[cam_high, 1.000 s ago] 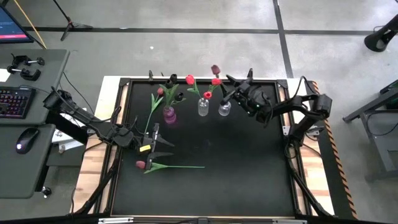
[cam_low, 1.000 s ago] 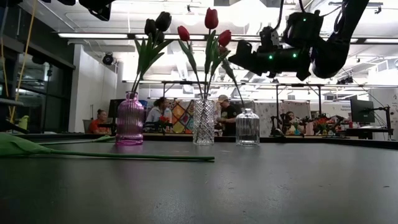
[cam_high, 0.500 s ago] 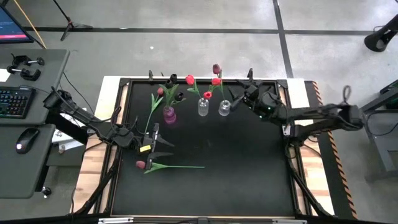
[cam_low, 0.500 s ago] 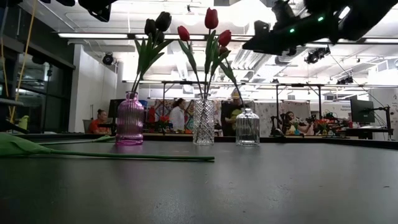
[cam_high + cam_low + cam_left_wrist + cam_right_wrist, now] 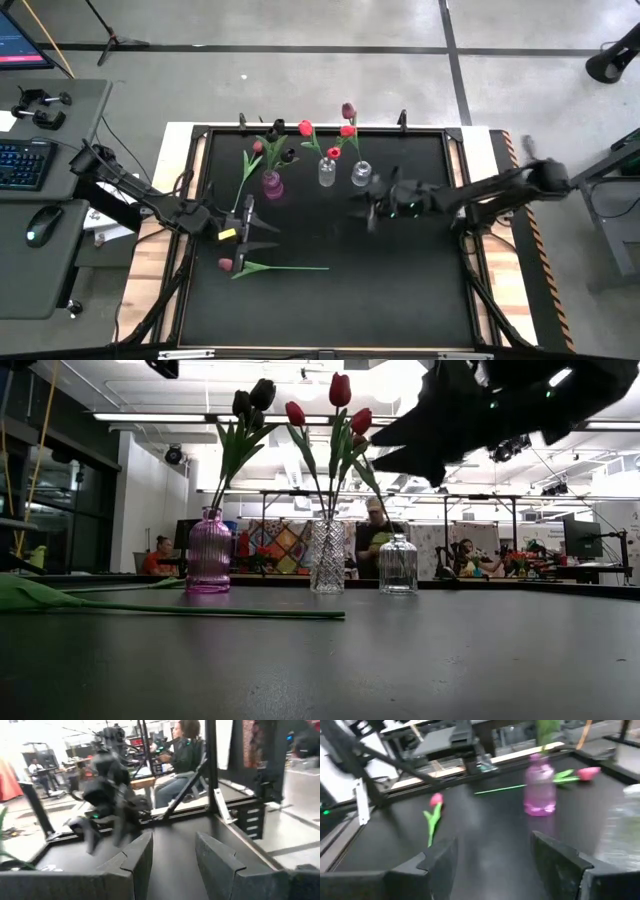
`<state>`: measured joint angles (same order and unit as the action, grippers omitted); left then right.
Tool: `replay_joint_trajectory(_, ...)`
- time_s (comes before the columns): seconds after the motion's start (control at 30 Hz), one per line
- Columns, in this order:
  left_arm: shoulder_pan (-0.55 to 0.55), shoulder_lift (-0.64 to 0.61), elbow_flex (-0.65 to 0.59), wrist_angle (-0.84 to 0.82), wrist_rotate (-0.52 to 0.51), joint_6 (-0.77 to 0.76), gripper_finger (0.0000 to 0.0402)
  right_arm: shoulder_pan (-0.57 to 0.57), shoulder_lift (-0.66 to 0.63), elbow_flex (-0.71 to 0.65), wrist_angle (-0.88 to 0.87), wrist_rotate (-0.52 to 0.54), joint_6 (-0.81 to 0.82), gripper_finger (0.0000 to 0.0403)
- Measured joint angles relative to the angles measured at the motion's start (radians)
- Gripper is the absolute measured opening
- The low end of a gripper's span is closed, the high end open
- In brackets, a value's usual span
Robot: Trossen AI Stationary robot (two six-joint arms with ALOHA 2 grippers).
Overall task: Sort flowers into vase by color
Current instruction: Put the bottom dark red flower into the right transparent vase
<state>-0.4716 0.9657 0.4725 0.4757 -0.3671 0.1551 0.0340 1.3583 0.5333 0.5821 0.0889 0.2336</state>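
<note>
The right tool (image 5: 366, 207) is motion-blurred; the lying tulip's (image 5: 150, 607) head is cut off.

We find no readable text, label, brand, number or sign anywhere; the monitor (image 5: 20, 40) at the high view's far left corner shows lit lines on its screen, too small for us to make out.

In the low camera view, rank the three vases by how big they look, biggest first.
1. Pink ribbed vase on the left: tallest of the three.
2. Cut-glass vase in the middle: nearly as tall but narrower.
3. Small clear vase on the right: clearly the shortest.
</note>
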Motion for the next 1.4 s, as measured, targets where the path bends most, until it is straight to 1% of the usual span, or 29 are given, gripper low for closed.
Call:
replay_joint_trajectory(0.13, 0.0, 0.0, 0.0, 0.0, -0.081, 0.022, 0.0133, 0.063, 0.212, 0.05, 0.182, 0.005, -0.008, 0.0232)
replay_joint_trajectory(0.2, 0.0, 0.0, 0.0, 0.0, -0.119, 0.022, 0.0133, 0.085, 0.313, 0.112, 0.202, 0.005, -0.018, 0.0232)
replay_joint_trajectory(0.3, 0.0, 0.0, 0.0, -0.001, -0.132, 0.022, 0.0133, 0.111, 0.453, 0.228, 0.196, 0.001, -0.059, 0.0232)
replay_joint_trajectory(0.43, 0.0, 0.0, 0.0, -0.001, -0.132, 0.023, 0.0133, 0.131, 0.614, 0.414, 0.17, -0.058, -0.127, 0.0232)
replay_joint_trajectory(0.6, 0.0, 0.0, 0.0, -0.005, -0.132, 0.022, 0.0133, 0.145, 0.763, 0.643, 0.029, -0.111, -0.188, 0.0232)
replay_joint_trajectory(0.83, 0.0, 0.0, 0.0, -0.006, -0.131, 0.023, 0.0133, 0.146, 0.928, 0.892, -0.158, -0.157, -0.211, 0.0232)
replay_joint_trajectory(1.03, 0.0, 0.0, 0.0, -0.007, -0.131, 0.023, 0.0133, 0.148, 1.04, 1.043, -0.256, -0.167, -0.209, 0.0232)
replay_joint_trajectory(1.2, 0.0, 0.0, 0.0, -0.006, -0.131, 0.022, 0.0133, 0.156, 1.083, 1.103, -0.271, -0.168, -0.209, 0.0232)
replay_joint_trajectory(1.4, 0.0, 0.0, 0.0, -0.007, -0.132, 0.022, 0.0133, 0.163, 1.084, 1.105, -0.279, -0.12, -0.215, 0.0232)
